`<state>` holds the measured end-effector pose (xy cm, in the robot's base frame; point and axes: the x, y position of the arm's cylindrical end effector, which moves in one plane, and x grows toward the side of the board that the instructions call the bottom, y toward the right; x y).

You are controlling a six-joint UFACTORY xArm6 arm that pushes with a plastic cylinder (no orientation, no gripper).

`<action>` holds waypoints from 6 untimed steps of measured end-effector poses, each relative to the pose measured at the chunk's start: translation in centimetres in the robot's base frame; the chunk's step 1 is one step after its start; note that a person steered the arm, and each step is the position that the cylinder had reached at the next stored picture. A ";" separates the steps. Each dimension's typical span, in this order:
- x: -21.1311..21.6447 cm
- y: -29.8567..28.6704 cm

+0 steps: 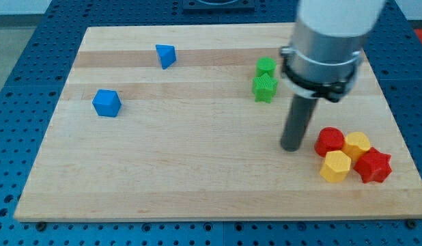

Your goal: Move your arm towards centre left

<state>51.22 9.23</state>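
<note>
Rod dark, straight, upright under grey-white arm | my tip (pixel 290 147) on table (pixel 197 178), just left of red block (pixel 329 141) | jaws: none fitted, state untellable

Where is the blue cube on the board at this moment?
The blue cube lies near the board's left edge, at mid height in the view. Its nearest neighbour is the blue triangular block, up and to the view's right, apart from it.

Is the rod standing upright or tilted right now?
Upright. The rod runs straight down from the arm, my tip meeting the board just left of the red block, not touching it.
</note>
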 end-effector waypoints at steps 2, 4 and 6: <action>0.0 -12.5; 0.0 -25.9; -1.4 -35.9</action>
